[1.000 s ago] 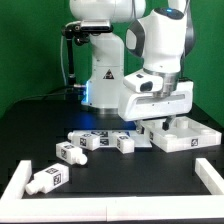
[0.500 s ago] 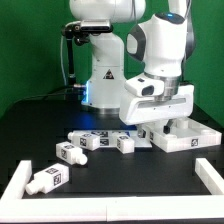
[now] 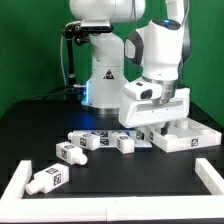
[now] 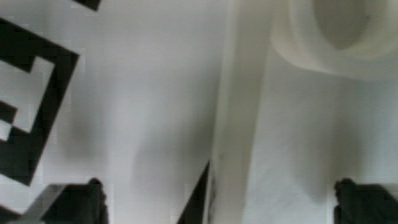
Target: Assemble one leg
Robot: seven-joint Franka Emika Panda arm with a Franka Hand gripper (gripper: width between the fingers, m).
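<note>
Several white legs with black-and-white tags lie on the black table: one leg [image 3: 70,152], another [image 3: 46,179] at the front of the exterior view's left, and two [image 3: 98,140] [image 3: 125,143] side by side. My gripper [image 3: 163,126] hangs over the near-left corner of the large white tray-like part [image 3: 192,136]. In the wrist view my gripper [image 4: 222,200] is open. Both dark fingertips [image 4: 80,198] stand wide apart, one on each side of the tray-like part's left wall. No leg is held.
The arm's white base [image 3: 100,72] stands behind the legs. White border pieces lie at the table's front left [image 3: 14,186] and front right [image 3: 211,176]. A tag [image 4: 27,100] on the tray-like part shows beside the jaws.
The hand has shifted slightly down above the tray-like part. The legs and the tray-like part have not moved.
</note>
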